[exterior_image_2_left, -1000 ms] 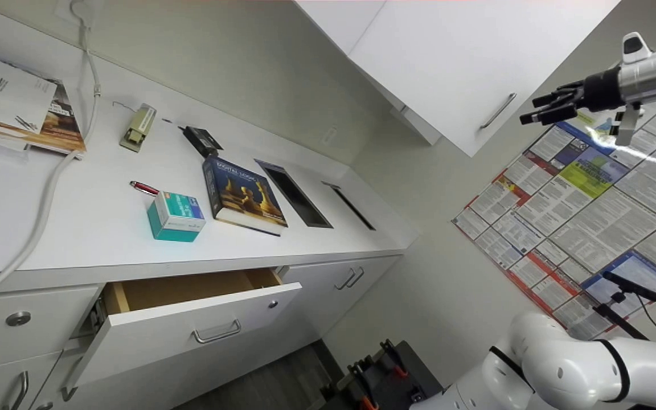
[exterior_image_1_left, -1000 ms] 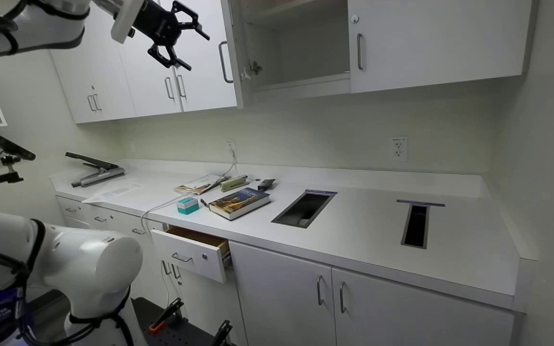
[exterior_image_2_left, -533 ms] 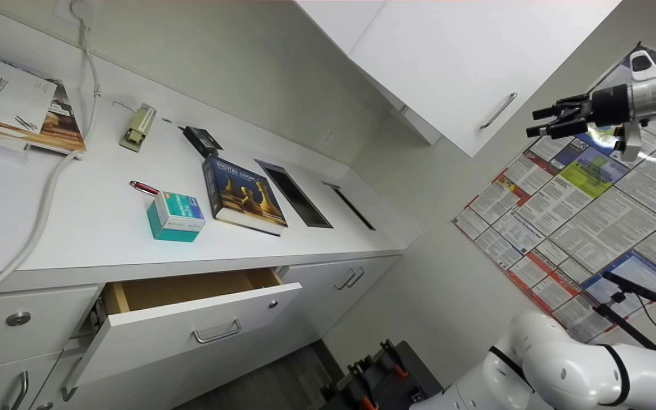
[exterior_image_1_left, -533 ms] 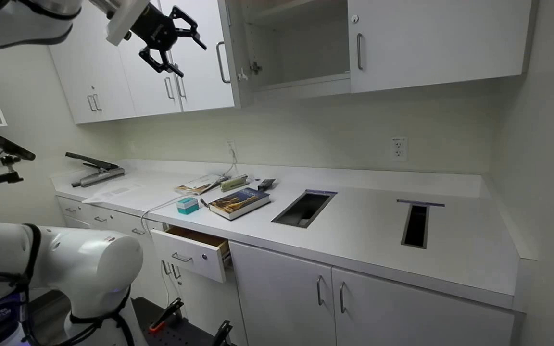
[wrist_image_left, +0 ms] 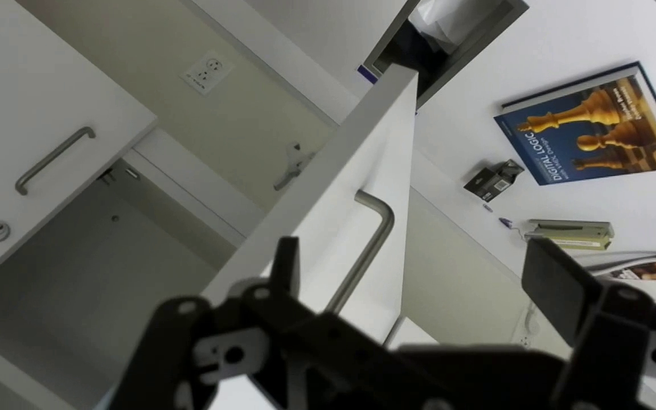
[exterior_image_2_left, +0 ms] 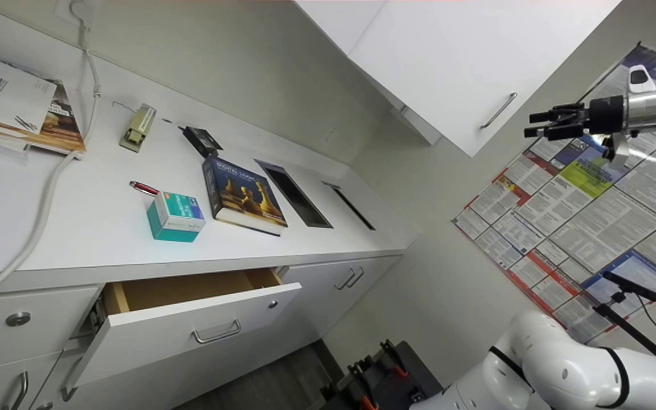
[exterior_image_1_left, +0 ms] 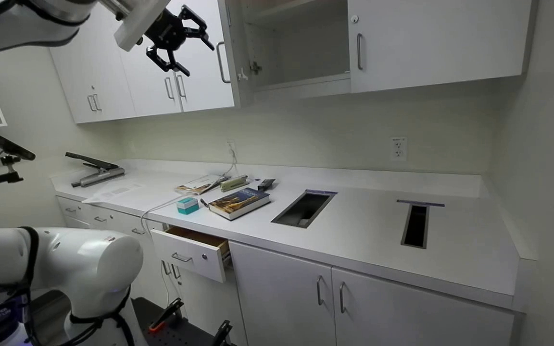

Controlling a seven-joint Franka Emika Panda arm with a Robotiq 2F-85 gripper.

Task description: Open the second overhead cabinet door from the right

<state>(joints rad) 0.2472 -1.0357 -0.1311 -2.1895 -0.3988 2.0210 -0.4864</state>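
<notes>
The second overhead cabinet door from the right (exterior_image_1_left: pixel 203 57) stands swung open, showing the cabinet's inside (exterior_image_1_left: pixel 306 45). Its outer face also shows in an exterior view (exterior_image_2_left: pixel 464 57). Its bar handle (exterior_image_1_left: pixel 222 62) is in both exterior views (exterior_image_2_left: pixel 499 111) and in the wrist view (wrist_image_left: pixel 370 245). My gripper (exterior_image_1_left: pixel 200 61) is open and empty, on the outer-face side of the door. In an exterior view the gripper (exterior_image_2_left: pixel 530 125) is apart from the handle. In the wrist view the handle lies between the open fingers (wrist_image_left: pixel 413 273), nearer the left one, whose linkage hides its lower end.
The rightmost overhead door (exterior_image_1_left: pixel 440 43) is closed. Below, the counter (exterior_image_1_left: pixel 354 250) holds a book (exterior_image_1_left: pixel 239 202), a teal box (exterior_image_1_left: pixel 187 205) and a stapler (exterior_image_1_left: pixel 233 183). A drawer (exterior_image_1_left: pixel 190 252) stands pulled out. A wall poster (exterior_image_2_left: pixel 573 222) is behind the arm.
My gripper has moved lower and stayed open. In an exterior view it went left, then back right. The open door has swung very slightly wider since one second ago.
</notes>
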